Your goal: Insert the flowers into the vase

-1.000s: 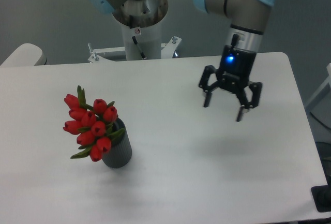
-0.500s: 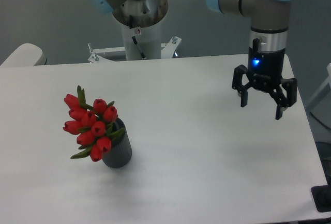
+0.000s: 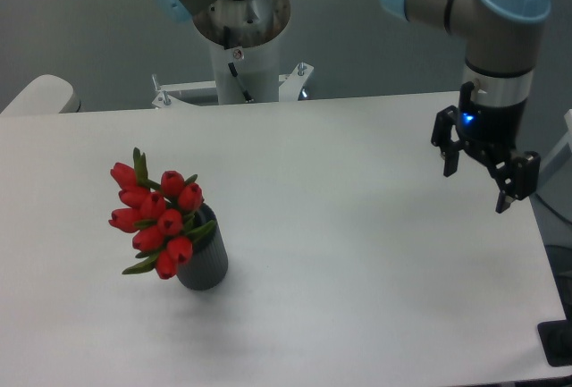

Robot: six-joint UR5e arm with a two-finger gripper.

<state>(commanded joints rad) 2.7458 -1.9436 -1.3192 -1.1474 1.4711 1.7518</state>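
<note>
Gripper [image 3: 476,189] moved rightward, flowers [image 3: 155,219] in vase [image 3: 206,265] far left

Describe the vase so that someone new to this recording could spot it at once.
On the white table, look at the front left area, far from the gripper at the right edge. The vase is the small dark grey ribbed cylinder there, with the red flowers standing in it.

one fixed camera looks down across the table [image 3: 340,253] toward the arm's base [image 3: 241,56].

No readable text; the arm base [image 3: 241,47] sticker seems illegible.
</note>
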